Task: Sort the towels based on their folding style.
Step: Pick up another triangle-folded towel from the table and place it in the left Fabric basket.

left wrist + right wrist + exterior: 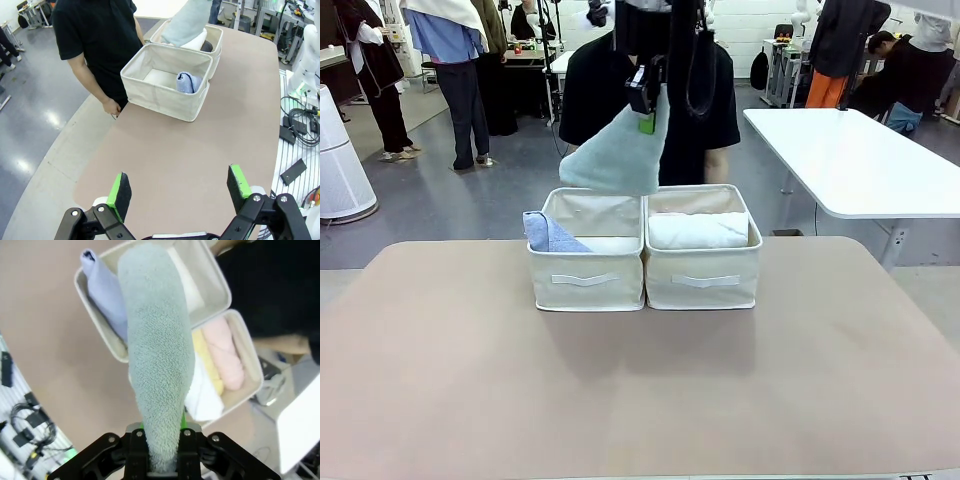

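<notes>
A: Grey-green towel (159, 365), why up there?
B: The right gripper (162, 437) is clamped on its narrow tip, hanging it over the left bin (586, 282), where the blue towel (548, 233) lies.
A: And the rolls?
B: Right bin (703, 280). The left gripper (180, 192) waits, jaws apart.

Black linkage fingers (119, 192) with bright green pads, silver pivot screws, person (97, 37) in black short-sleeved T-shirt

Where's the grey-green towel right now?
The grey-green towel hangs from the shut right gripper in the front view, above the left bin that holds the blue towel.
</notes>
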You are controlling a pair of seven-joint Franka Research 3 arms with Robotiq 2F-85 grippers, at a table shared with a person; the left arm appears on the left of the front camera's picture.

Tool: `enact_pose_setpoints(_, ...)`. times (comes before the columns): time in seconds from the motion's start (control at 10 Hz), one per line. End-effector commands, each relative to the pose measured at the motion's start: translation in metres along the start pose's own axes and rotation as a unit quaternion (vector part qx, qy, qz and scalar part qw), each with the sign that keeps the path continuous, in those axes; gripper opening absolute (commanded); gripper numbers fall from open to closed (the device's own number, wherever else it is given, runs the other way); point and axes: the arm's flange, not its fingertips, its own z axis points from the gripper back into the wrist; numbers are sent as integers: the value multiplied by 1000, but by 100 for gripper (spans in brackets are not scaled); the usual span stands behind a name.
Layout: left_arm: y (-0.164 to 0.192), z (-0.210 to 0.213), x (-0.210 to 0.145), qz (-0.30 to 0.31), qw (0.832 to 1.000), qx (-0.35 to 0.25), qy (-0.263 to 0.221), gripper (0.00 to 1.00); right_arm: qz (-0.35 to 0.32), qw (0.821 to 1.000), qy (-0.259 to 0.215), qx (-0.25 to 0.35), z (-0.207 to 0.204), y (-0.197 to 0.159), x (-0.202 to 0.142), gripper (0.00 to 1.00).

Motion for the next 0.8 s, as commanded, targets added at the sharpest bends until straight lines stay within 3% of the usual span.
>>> enact_pose_setpoints(0.0, -2, -3, -1, -2, 1000, 9, -5, 100, 45, 998, 1, -34, 6, -8, 29, 20)
enact_pose_setpoints(0.2, -2, -3, -1, -2, 1000, 9, -5, 100, 81, 996, 6, -44, -6, -12, 52, 20)
enact_pose_setpoints(0.7, -2, -3, -1, -2, 1000, 9, -5, 100, 128, 991, 34, 7, -60, -13, 73, 20)
